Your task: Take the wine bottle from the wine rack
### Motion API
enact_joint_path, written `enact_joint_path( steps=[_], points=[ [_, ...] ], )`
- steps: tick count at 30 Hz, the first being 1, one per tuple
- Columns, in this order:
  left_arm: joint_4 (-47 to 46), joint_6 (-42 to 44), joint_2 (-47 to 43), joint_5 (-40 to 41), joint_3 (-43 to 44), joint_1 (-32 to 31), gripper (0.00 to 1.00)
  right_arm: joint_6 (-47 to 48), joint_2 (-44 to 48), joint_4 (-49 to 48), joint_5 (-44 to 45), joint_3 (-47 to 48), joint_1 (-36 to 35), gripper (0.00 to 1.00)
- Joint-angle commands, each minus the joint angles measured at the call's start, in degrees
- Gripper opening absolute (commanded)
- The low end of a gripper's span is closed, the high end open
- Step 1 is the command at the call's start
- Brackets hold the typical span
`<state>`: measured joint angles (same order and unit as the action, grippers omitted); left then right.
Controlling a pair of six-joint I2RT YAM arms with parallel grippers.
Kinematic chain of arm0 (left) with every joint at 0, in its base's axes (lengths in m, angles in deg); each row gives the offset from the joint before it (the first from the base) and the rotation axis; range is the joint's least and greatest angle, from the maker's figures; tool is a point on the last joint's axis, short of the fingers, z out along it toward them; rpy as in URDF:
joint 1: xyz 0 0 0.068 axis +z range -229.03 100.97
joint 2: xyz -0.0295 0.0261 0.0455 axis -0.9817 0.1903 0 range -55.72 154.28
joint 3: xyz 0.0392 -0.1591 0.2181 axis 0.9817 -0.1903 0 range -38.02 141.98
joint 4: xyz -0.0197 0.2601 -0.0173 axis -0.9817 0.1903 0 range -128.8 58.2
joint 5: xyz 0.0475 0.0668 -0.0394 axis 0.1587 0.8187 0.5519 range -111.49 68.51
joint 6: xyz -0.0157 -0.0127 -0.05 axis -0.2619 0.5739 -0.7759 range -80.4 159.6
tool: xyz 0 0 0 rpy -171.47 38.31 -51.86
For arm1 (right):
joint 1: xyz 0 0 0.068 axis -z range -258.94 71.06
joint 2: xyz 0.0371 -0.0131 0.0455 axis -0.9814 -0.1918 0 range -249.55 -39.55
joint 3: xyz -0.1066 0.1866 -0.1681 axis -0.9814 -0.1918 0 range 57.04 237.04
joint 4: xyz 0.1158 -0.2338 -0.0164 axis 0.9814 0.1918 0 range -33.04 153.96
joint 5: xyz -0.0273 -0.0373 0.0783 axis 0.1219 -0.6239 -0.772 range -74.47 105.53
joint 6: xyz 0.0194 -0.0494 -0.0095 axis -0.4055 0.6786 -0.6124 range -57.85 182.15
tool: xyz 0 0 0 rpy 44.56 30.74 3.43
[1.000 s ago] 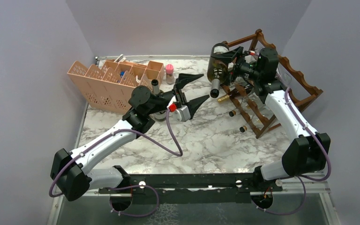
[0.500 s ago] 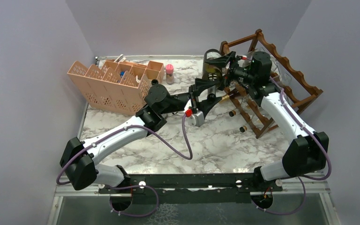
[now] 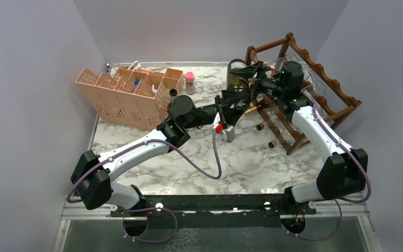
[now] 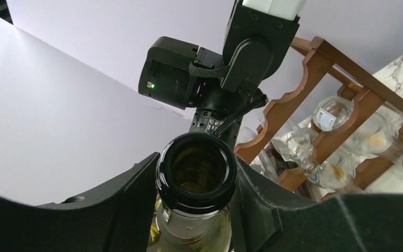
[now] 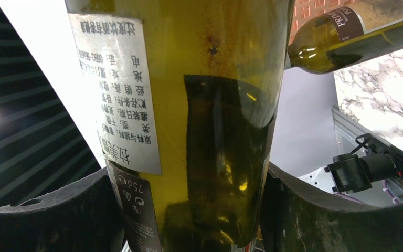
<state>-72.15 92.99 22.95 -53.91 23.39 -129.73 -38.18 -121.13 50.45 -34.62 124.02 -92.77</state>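
Wine bottle (image 3: 236,82) held off the wine rack (image 3: 346,95), just beside its left end, above the back of the counter, a little right of the middle. The right pincer (image 5: 191,205) gripped its body. The left pincer (image 4: 197,178) was closed on the neck, fingers (image 4: 136,205) flanking the mouth.

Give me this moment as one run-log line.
right gripper: grips wine bottle body; left gripper: on its neck; wine rack: holds other bottles

wine rack (image 3: 331,84) back right on table (image 3: 241,152), organiser (image 3: 118,97) back left, wine bottle (image 5: 210,63) between
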Motion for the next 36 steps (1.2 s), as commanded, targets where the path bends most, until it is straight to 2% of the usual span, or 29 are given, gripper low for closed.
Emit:
enact_joint_path(
  steps=[1,5,7,12,15,16,21,27,29,32,36],
  points=[
    [-0.7,1.9,1.2,1.9,1.7,-0.3,0.47,-1.5,3.3,-6.7,-2.4,1.0,-0.3,0.56],
    [-0.8,1.8,1.0,2.7,1.7,-0.2,0.38,-1.5,3.1,-7.1,-2.6,1.1,-0.3,0.57],
    [-0.8,1.2,0.7,3.2,1.9,-0.2,0.30,-2.0,3.2,-8.4,-2.3,0.0,-0.3,0.59],
    [-0.7,1.1,-0.1,4.8,2.0,-0.2,0.11,-2.9,3.3,-11.3,-0.9,-2.2,-0.3,0.84],
    [-0.9,1.4,-0.5,6.7,1.6,-0.2,0.00,-1.1,2.8,-8.2,-1.1,-0.6,-0.3,0.97],
    [-1.2,1.1,-0.8,8.0,1.4,-0.3,0.00,-0.4,2.7,-6.6,-1.2,0.0,-0.3,1.00],
    [-6.3,0.7,-2.1,13.1,-0.7,-0.2,0.00,-0.9,2.5,-4.4,-1.7,-1.1,-0.3,1.00],
    [-12.0,-2.1,-3.3,19.4,-3.2,-0.2,0.00,1.4,2.6,5.8,-0.8,0.3,0.9,1.00],
    [-13.3,-4.1,-3.8,21.3,-4.2,-0.2,0.00,3.1,2.4,11.9,-0.3,1.7,1.5,1.00],
    [-15.9,-9.1,-5.1,23.3,-5.3,-0.2,0.00,6.1,2.0,19.1,-0.2,3.6,2.8,1.00],
    [-15.8,-21.7,-8.5,27.1,-5.8,-0.2,0.00,14.1,2.0,23.9,2.9,6.8,4.3,1.00]
  ],
)
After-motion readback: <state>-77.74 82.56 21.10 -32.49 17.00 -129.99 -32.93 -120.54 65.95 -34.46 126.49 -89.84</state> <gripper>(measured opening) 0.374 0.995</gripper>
